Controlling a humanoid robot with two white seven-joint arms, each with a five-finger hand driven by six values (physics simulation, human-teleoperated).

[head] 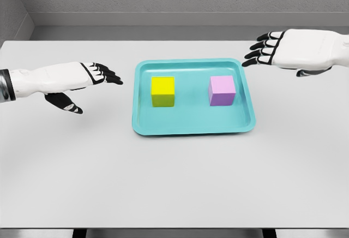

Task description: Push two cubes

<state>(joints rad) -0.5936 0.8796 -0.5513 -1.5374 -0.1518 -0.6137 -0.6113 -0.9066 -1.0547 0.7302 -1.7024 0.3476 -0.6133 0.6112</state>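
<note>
I am looking down at a white table (174, 183) with a teal tray (193, 126) set near its middle. The tray is shallow, with rounded corners and a raised rim, and it holds 2 cubes. The yellow cube (163, 91) sits in the left half of the tray, and the purple cube (222, 90) sits in the right half. They stand side by side, well apart from each other, with bare tray floor between them, and both rest flat and upright (neither touches the rim).

My left hand (90, 79) comes in from the left edge, held above the table just outside the tray's left rim. Its fingers (109, 76) are stretched out and point toward the yellow cube, with the thumb hanging below the palm. The hand is spread and grips nothing. It is near the tray but not touching it, and it is clear of the yellow cube.

My right hand (283, 49) comes in from the right edge, near the tray's upper right corner. Its dark fingertips (256, 52) are fanned out and point left, toward the tray. This hand is also spread loosely and grips nothing. It sits apart from the purple cube, farther back on the table than the cube.
</note>
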